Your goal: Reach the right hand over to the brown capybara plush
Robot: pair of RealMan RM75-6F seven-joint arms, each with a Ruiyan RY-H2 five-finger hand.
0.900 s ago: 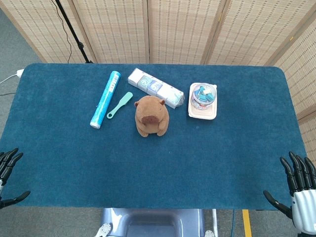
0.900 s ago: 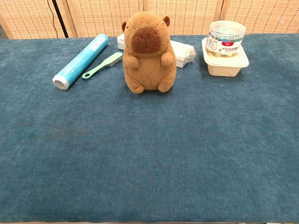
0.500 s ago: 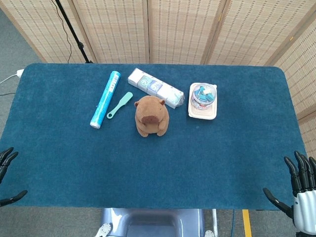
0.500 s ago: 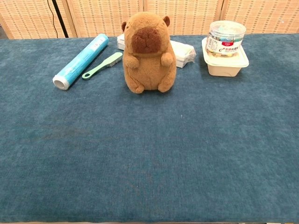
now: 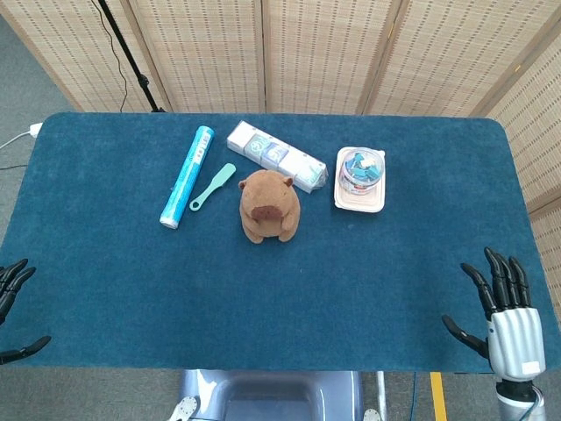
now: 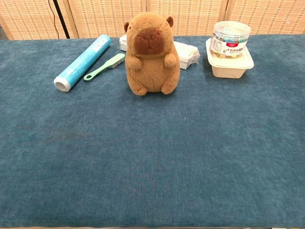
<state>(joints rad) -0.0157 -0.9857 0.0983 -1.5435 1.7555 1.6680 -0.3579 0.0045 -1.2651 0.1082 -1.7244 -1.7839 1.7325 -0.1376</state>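
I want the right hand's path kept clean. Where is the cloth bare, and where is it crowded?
Bare: the whole near stretch between the right hand and the brown capybara plush, and the right side beyond the jar on its tray. Crowded: the back row, with the blue roll and green brush left of the plush and the wrapped packs behind it.

The right hand (image 5: 501, 316) hovers over the table's near right corner, palm down, its dark fingers (image 5: 491, 274) spread and pointing toward the far edge, thumb out to the side, holding nothing. The left hand (image 5: 10, 307) shows only fingertips off the table's near left corner, spread apart.
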